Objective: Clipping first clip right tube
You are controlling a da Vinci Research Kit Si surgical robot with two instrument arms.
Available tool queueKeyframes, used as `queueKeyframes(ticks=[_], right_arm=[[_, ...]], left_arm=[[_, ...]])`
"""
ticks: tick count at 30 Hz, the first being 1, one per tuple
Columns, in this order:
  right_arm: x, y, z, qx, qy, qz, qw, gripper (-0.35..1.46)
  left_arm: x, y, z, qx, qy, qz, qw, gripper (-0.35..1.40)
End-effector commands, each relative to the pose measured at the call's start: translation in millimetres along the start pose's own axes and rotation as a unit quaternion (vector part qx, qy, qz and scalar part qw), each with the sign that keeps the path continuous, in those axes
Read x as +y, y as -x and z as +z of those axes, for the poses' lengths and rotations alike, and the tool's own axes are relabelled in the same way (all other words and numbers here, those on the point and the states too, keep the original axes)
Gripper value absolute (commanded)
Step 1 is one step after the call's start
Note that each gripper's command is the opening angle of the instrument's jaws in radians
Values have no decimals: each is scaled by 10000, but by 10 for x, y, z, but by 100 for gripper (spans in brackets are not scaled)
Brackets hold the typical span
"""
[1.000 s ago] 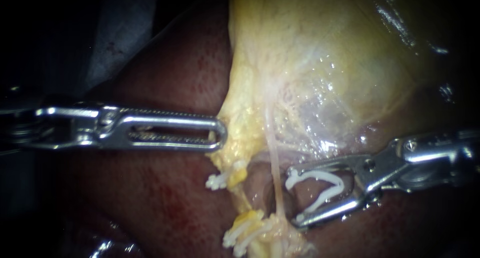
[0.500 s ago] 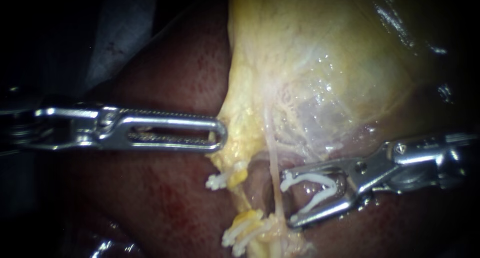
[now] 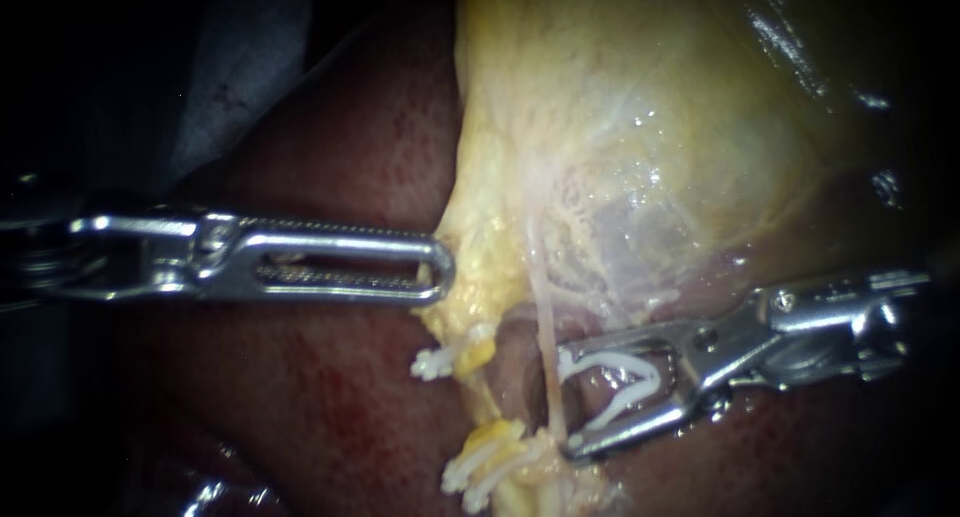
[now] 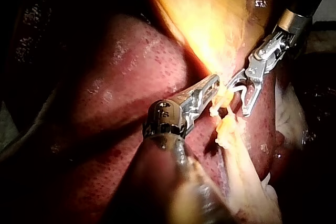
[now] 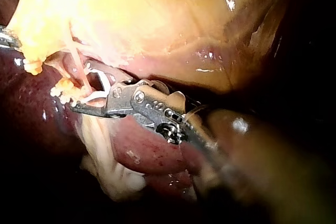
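A thin pale tube (image 3: 547,327) runs down from the yellow gallbladder (image 3: 620,107) over the dark red liver (image 3: 330,397); it is the right one of the two strands. My right instrument (image 3: 565,402) comes in from the right, its jaws spread and holding an unclosed white clip (image 3: 655,379). The jaw tips reach the tube, one above and one below. My left instrument (image 3: 440,269) lies level, its jaws shut on the gallbladder's yellow edge. The right wrist view shows the clip-bearing jaws (image 5: 86,90) at the tube (image 5: 76,64). In the left wrist view both instruments (image 4: 214,85) (image 4: 244,95) meet there.
White clips sit on yellowish tissue left of the tube, one higher (image 3: 435,362) and a pair lower (image 3: 478,472). The gallbladder wall bulges above the right instrument. Liver lies under and around both shafts.
My right instrument has slid left, so its clip-bearing jaw tips now reach the thin tube. The left instrument and the gallbladder edge have not moved.
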Motion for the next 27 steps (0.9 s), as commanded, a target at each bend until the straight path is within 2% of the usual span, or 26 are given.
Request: queueKeyframes(ticks=[1,27], right_arm=[[0,0,1,-1,-1,25,10000,57],[5,0,7,9,-6,189,9998,47]], left_arm=[[0,0,0,0,-1,2,10000,-35],[0,0,0,-1,0,2,10000,-35]])
